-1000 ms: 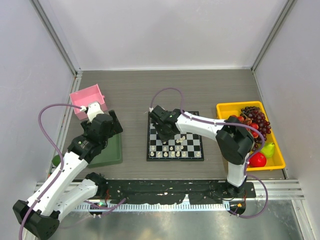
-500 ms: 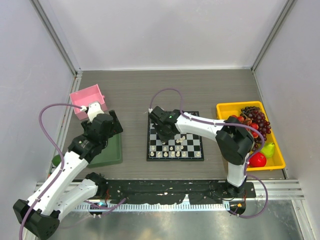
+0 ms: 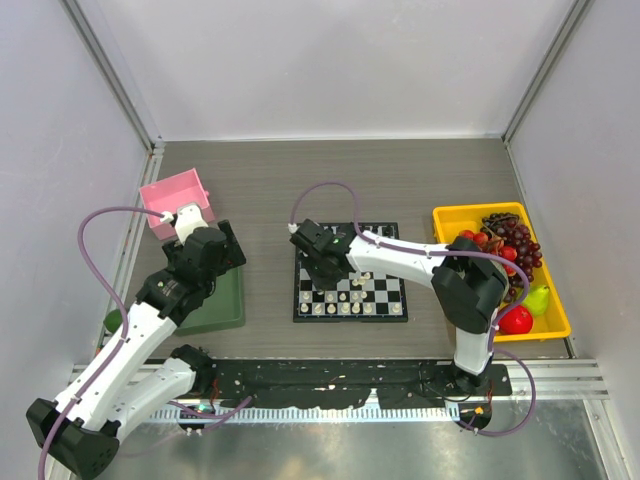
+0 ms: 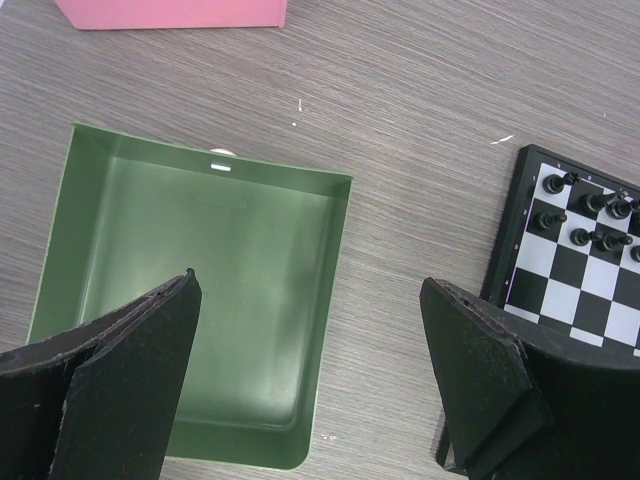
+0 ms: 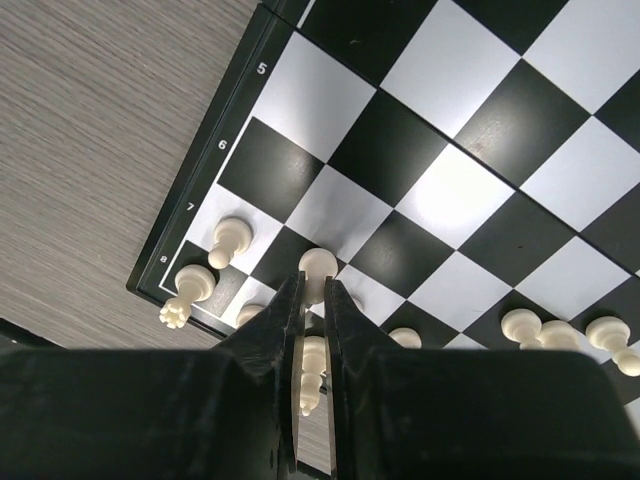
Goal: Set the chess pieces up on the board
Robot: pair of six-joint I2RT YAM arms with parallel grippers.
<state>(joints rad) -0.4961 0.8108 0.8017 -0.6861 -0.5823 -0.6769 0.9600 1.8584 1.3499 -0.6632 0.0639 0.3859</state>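
Right pincer [image 5: 313, 292] pinched narrow with a cream piece [image 5: 311, 378] in the slot between the fingers, so I read it as held. Only my right wrist view shows that; from the top view the same pincer [image 3: 318, 262] is a black lump over the board's [image 3: 385, 290] left side, jaws hidden. The wrist view also shows a cream pawn [image 5: 318, 262] standing right at my fingertips and a crowned cream piece [image 5: 180, 295] on the corner square by the printed 8. The top view gives the layout: board mid-table between the green tray [image 3: 225, 305] and the yellow fruit tray [image 3: 455, 215], chess pieces [image 3: 345, 305] in cream along its near rows. Left pincer [image 4: 308, 285] is spread wide above the green tray, gripping nothing. Its wrist view catches black pieces [image 4: 590, 220] on the board corner, which I can't make out from the top view
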